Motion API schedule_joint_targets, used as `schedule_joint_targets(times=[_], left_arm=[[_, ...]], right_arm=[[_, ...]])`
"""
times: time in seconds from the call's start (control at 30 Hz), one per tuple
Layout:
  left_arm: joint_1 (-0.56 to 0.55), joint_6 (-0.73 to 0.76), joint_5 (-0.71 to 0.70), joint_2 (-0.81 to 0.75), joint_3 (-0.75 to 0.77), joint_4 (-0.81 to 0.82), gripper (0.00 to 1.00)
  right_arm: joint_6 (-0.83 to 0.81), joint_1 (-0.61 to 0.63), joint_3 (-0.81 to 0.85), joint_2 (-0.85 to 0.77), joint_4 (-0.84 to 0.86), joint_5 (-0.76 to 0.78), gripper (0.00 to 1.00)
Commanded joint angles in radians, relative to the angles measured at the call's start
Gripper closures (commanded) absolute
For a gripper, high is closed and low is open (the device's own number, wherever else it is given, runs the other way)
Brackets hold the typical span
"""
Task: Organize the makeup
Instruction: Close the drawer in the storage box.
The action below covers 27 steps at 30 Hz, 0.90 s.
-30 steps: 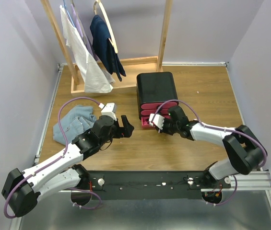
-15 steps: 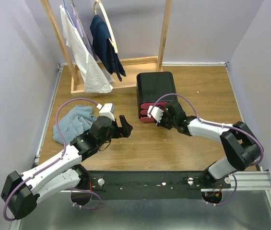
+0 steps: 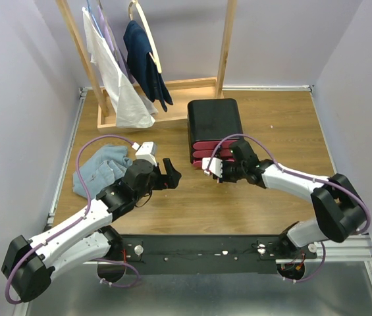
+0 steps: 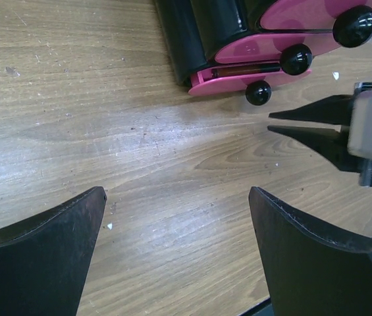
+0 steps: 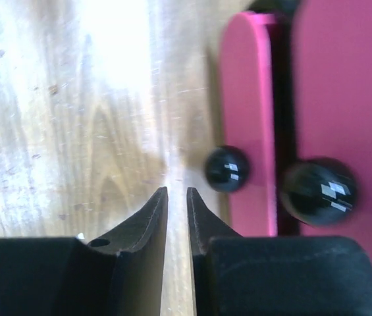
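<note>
A black box (image 3: 213,117) with three pink drawers stands upright near the middle of the wooden table (image 3: 278,131). Behind it is a wooden rack (image 3: 226,46) hung with a white garment (image 3: 116,82) and a navy one (image 3: 147,66). A light blue cloth (image 3: 99,170) lies crumpled at the left.

The left gripper (image 3: 171,170) hovers over bare wood in front of the box with its fingers spread wide and nothing between them. The right gripper (image 5: 176,191) is low at the drawer fronts. Its fingers are almost together, with only a thin slit of wood showing between them, and they hold nothing. Its tips sit just beside the round black knob (image 5: 226,168) of the bottom drawer (image 4: 228,82) without touching it.

That drawer is slightly ajar, and its pink front hides nearly everything inside. The only makeup that may show is a slim dark red strip (image 4: 245,68) in the shadowed gap. It is too dark to tell what it is. It lies flat, with its long axis along the drawer front — left to right in the left wrist view.
</note>
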Motion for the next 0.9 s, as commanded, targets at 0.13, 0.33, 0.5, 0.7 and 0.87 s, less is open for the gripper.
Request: schedule_joint_targets(times=[0.13, 0.33, 0.5, 0.7, 0.87], left_arm=[[0.011, 0.003, -0.018, -0.028, -0.019, 0.003, 0.01], [0.014, 0.008, -0.019, -0.032, -0.019, -0.001, 0.01], [0.015, 0.008, -0.021, -0.039, -0.019, -0.003, 0.01], [0.018, 0.006, -0.019, -0.042, -0.020, -0.003, 0.01], [0.018, 0.009, -0.019, -0.045, -0.016, -0.008, 0.01]], right_arm=[[-0.014, 0.010, 0.061, 0.135, 0.019, 0.023, 0.78], [0.058, 0.022, 0.039, 0.164, 0.207, 0.112, 0.76], [0.098, 0.025, 0.029, 0.182, 0.302, 0.178, 0.64], [0.082, 0.027, 0.015, 0.150, 0.289, 0.175, 0.57], [0.064, 0.027, 0.036, 0.074, 0.101, 0.088, 0.55]])
